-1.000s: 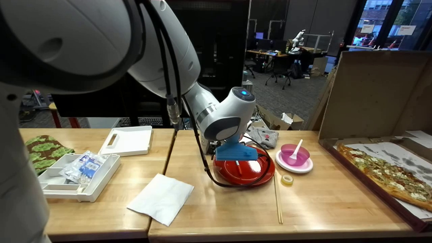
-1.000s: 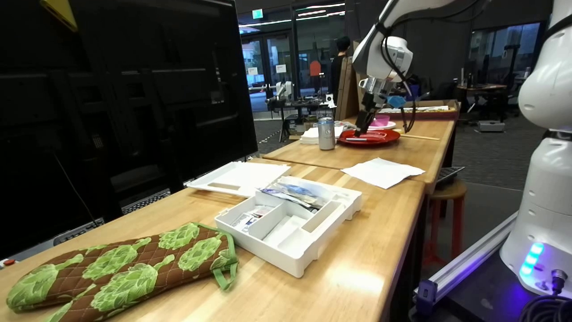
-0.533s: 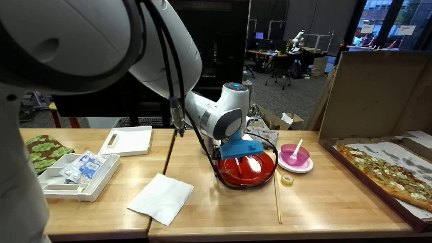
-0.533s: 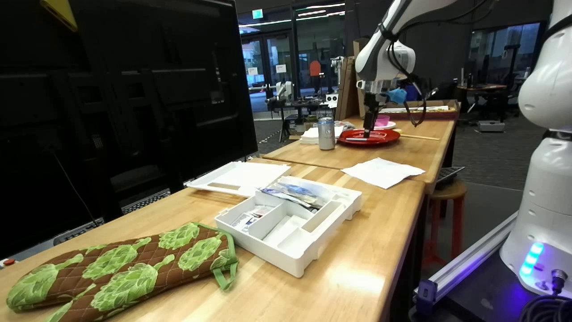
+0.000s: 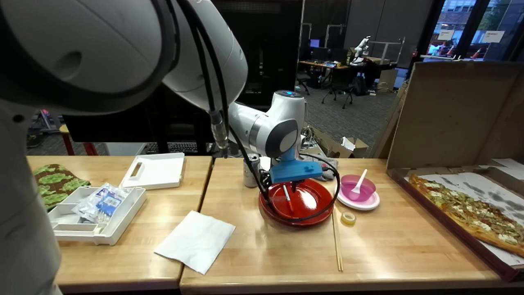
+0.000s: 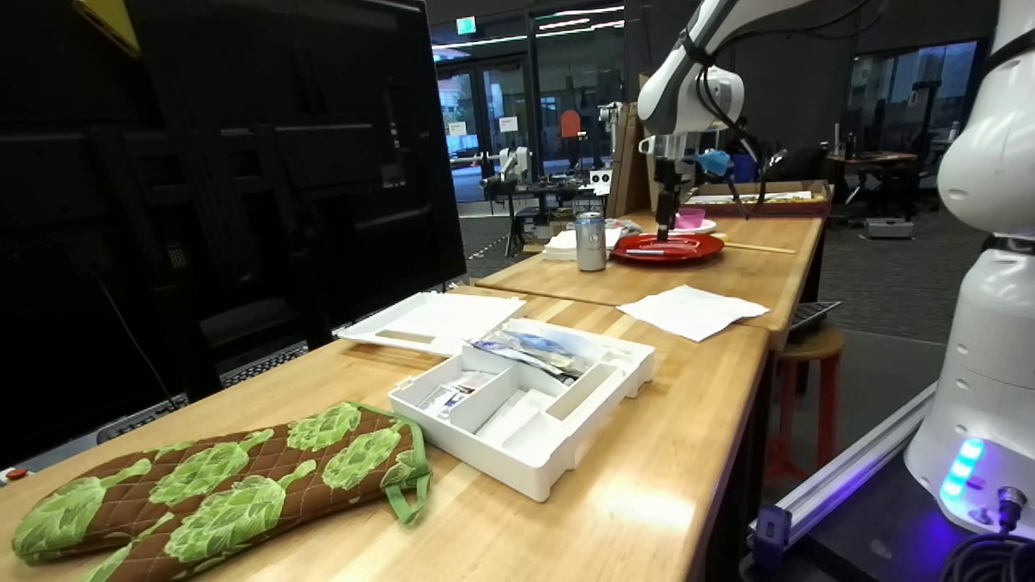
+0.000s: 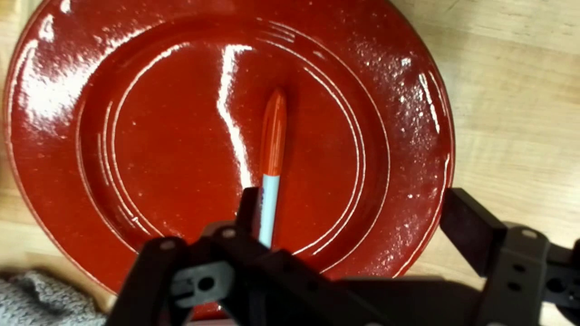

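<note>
two tables (image 5: 262, 258) run across the lower half of an exterior view, with one open box (image 5: 454, 110) at its right edge. in an exterior view, one mitt (image 6: 234, 477) lies at lower left, one tray (image 6: 493, 459) in the lower middle and one lid (image 6: 445, 315) just above the tray. one red plate (image 7: 414, 149) fills most of the wrist view; by its gloss i judge it hard, slick and breakable. one napkin (image 5: 196, 239) lies left of centre in the lower half of an exterior view. over the red plate hangs the gripper (image 7: 353, 206), jaws standing wide apart, nothing clamped between them. right of centre, one bowl (image 5: 366, 196) sits on at least one white plate (image 5: 370, 204); one can (image 6: 591, 242) stands near centre. what look like two chopsticks (image 5: 337, 241) lie lower right. one pen (image 7: 272, 167) rests on the red plate, running from the upper middle of the wrist view down to the jaw at left, which hides its lower end; whether they touch, i cannot tell. the pen should be light, stiff and smooth, likely to roll on the glaze; best held across the barrel, near the red cap. one tape roll (image 5: 348, 223) lies just right of the chopsticks.
</note>
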`<state>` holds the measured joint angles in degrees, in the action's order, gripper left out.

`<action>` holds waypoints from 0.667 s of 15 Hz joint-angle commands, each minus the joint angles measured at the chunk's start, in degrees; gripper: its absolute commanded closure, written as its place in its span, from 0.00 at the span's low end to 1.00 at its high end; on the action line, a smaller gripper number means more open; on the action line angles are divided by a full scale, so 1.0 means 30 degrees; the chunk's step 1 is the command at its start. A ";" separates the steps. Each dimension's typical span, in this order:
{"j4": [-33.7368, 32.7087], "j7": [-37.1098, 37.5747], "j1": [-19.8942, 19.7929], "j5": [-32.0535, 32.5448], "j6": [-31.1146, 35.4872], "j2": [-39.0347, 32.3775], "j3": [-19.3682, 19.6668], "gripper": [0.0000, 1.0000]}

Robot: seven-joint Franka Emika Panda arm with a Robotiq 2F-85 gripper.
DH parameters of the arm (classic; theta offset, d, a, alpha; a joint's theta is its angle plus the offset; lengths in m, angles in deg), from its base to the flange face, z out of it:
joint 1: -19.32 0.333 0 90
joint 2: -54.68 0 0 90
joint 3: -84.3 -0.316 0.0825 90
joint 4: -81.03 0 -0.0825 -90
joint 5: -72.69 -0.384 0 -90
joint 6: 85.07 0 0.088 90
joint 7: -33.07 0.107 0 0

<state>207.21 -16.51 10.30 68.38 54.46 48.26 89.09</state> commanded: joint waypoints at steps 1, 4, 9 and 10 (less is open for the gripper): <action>-0.1592 -0.0052 -0.0034 -0.0128 -0.1578 -0.0826 -0.0034 0.00; -0.2705 -0.0044 -0.0085 -0.0329 -0.2304 -0.1743 -0.0151 0.00; -0.3980 -0.0216 -0.0377 -0.1270 -0.1834 -0.3459 -0.0631 0.00; -0.4205 -0.0307 -0.0484 -0.1574 -0.1786 -0.3739 -0.0741 0.00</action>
<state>197.42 -16.55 10.19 65.94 49.09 39.74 88.25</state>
